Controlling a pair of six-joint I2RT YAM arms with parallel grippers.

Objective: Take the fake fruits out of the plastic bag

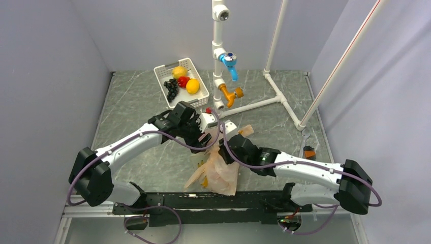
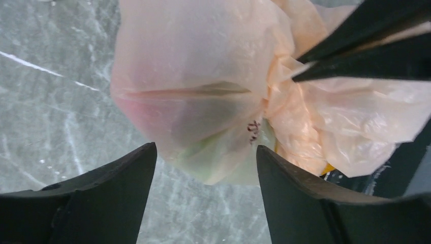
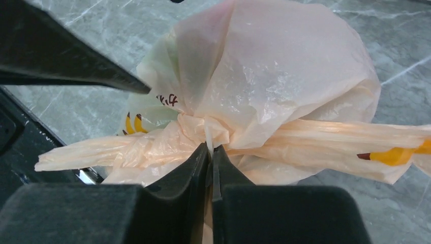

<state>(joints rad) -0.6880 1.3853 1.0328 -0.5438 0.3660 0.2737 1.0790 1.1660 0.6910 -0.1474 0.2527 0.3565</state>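
Note:
The peach-orange plastic bag [image 1: 219,172] hangs bunched above the table between my two grippers. My right gripper [image 1: 224,148] is shut on its gathered neck, seen in the right wrist view [image 3: 211,148], where the bag [image 3: 284,76] bulges beyond the fingers. My left gripper [image 1: 206,138] is open and empty, its fingers either side of the bag's lower bulge [image 2: 203,81] in the left wrist view [image 2: 206,147], not touching it. A green shape [image 2: 216,152] and a reddish shape [image 2: 147,109] show faintly through the film. A red fruit [image 1: 183,81] lies in the basket.
A white basket [image 1: 199,97] at the back holds a yellow lemon [image 1: 179,71], an orange fruit [image 1: 192,86] and a black grape bunch [image 1: 171,89]. A white pipe frame [image 1: 218,56] with blue and orange valves stands behind the bag. A black rail [image 1: 203,201] runs along the near edge.

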